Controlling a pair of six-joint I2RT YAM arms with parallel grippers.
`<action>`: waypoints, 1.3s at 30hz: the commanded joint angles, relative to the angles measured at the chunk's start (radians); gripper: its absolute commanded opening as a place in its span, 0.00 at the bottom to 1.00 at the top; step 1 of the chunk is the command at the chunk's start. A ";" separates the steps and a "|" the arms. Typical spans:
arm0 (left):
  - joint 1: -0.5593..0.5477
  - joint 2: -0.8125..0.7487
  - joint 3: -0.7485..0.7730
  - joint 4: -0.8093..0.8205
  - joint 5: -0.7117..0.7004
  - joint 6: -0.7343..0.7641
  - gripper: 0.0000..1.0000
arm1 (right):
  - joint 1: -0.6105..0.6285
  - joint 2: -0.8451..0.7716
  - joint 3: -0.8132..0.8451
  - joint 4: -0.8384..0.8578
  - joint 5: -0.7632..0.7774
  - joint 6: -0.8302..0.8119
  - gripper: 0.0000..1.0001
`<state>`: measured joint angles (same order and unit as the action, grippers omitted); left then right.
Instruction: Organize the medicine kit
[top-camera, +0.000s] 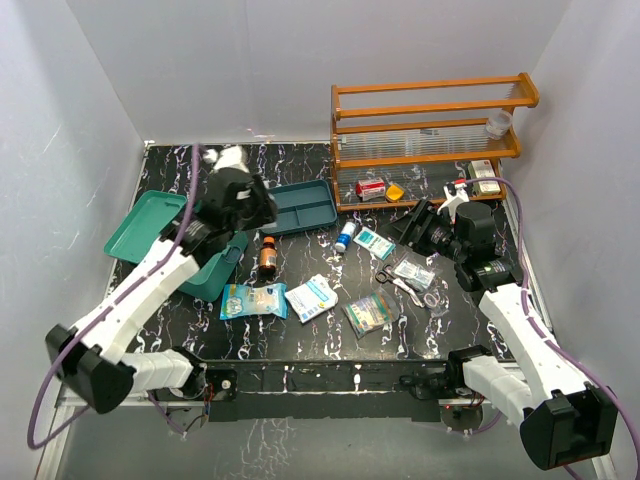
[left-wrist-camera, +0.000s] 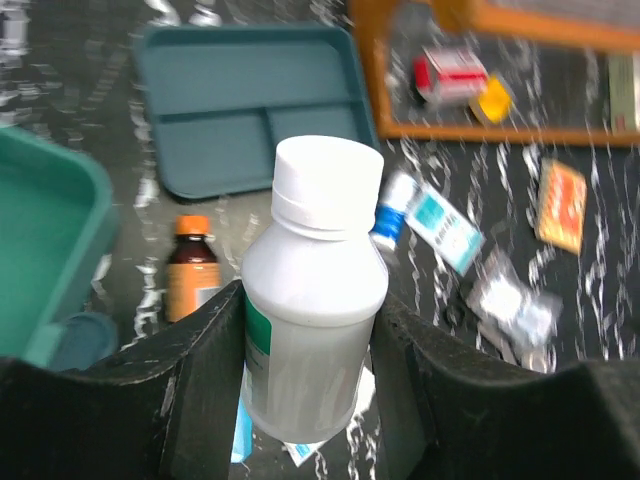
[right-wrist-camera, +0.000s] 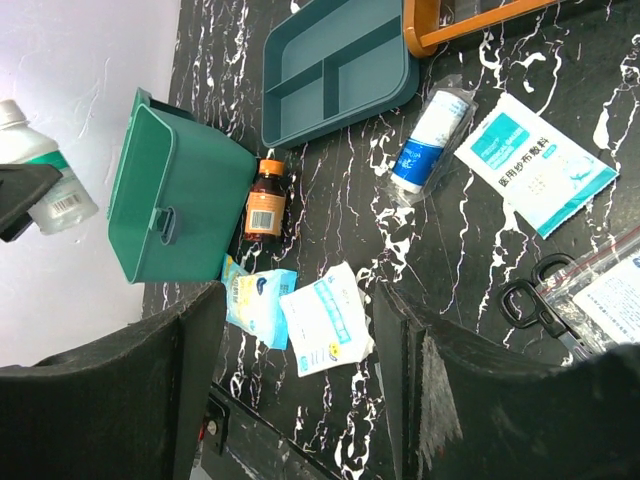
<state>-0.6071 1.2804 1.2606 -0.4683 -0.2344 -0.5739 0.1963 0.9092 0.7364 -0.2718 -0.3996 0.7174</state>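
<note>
The medicine kit (top-camera: 214, 274) is a teal-green box at the table's left, its lid (top-camera: 143, 222) swung open; it also shows in the right wrist view (right-wrist-camera: 170, 200) and at the left edge of the left wrist view (left-wrist-camera: 40, 230). My left gripper (top-camera: 236, 192) hangs above the kit's far right corner, shut on a white plastic bottle (left-wrist-camera: 315, 300) with a white cap and green label. The bottle stands between the two black fingers (left-wrist-camera: 205, 380). My right gripper (right-wrist-camera: 300, 295) is open and empty, held above the table at the right (top-camera: 428, 226).
A dark blue-teal divided tray (top-camera: 300, 207) lies to the right of the kit, and an orange wooden rack (top-camera: 430, 130) stands at the back right. An amber bottle (top-camera: 267, 255), a blue-white tube (top-camera: 346, 236), scissors (top-camera: 385, 277) and several sachets (top-camera: 312, 297) lie scattered mid-table.
</note>
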 joint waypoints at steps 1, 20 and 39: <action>0.104 -0.146 -0.128 -0.012 -0.215 -0.156 0.39 | 0.011 -0.019 0.041 0.074 -0.013 0.001 0.59; 0.365 -0.281 -0.395 -0.002 -0.342 -0.538 0.39 | 0.039 0.140 0.045 0.061 0.001 0.051 0.57; 0.475 0.111 -0.399 0.221 -0.138 -0.637 0.40 | 0.121 0.311 0.082 0.072 0.068 -0.018 0.56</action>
<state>-0.1341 1.3682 0.8528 -0.3016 -0.3805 -1.1763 0.3073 1.1999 0.7639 -0.2562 -0.3553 0.7288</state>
